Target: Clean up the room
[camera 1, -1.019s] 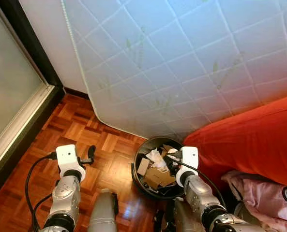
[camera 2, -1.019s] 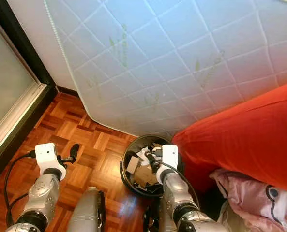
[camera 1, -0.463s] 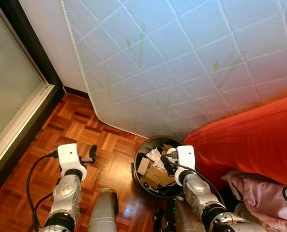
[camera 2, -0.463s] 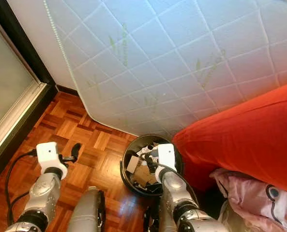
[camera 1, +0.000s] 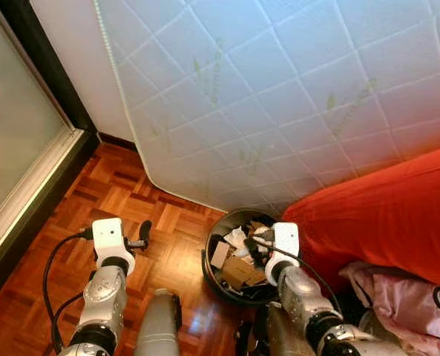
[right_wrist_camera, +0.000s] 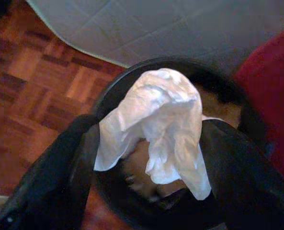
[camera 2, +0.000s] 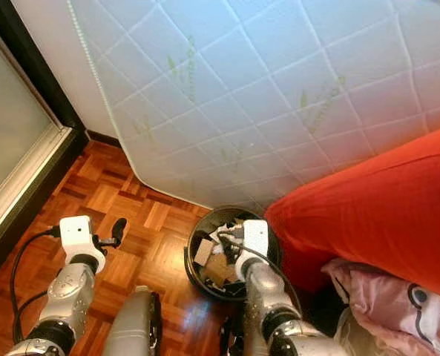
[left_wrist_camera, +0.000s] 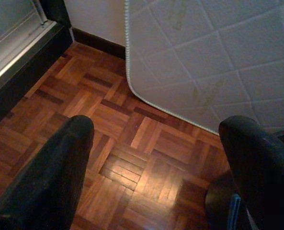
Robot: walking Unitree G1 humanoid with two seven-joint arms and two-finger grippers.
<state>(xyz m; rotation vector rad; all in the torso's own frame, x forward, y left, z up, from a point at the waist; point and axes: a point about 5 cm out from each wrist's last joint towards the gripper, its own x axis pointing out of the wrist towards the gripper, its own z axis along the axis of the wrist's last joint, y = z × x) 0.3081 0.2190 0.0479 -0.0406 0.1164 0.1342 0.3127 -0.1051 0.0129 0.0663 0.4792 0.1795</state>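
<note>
A crumpled white tissue (right_wrist_camera: 156,120) hangs between the fingers of my right gripper (right_wrist_camera: 151,128), which is shut on it. The gripper (camera 1: 258,248) sits right above the round black trash bin (camera 1: 207,261). The bin stands on the parquet and holds cardboard scraps and paper (camera 1: 238,271). In the right wrist view the bin's rim (right_wrist_camera: 180,63) shows behind the tissue. My left gripper (camera 1: 143,232) is held out over bare floor to the bin's left. It is open (left_wrist_camera: 156,129) with nothing between its fingers.
A white quilted mattress (camera 1: 279,96) leans against the wall just behind the bin. A red cushion or cover (camera 1: 383,215) bulges at the right, with a pink printed cloth (camera 1: 412,297) below it. A sliding glass door (camera 1: 12,133) with a dark frame runs along the left.
My right gripper has shifted slightly to the left over the bin, still with the tissue in it. The left arm has edged a little forward.
</note>
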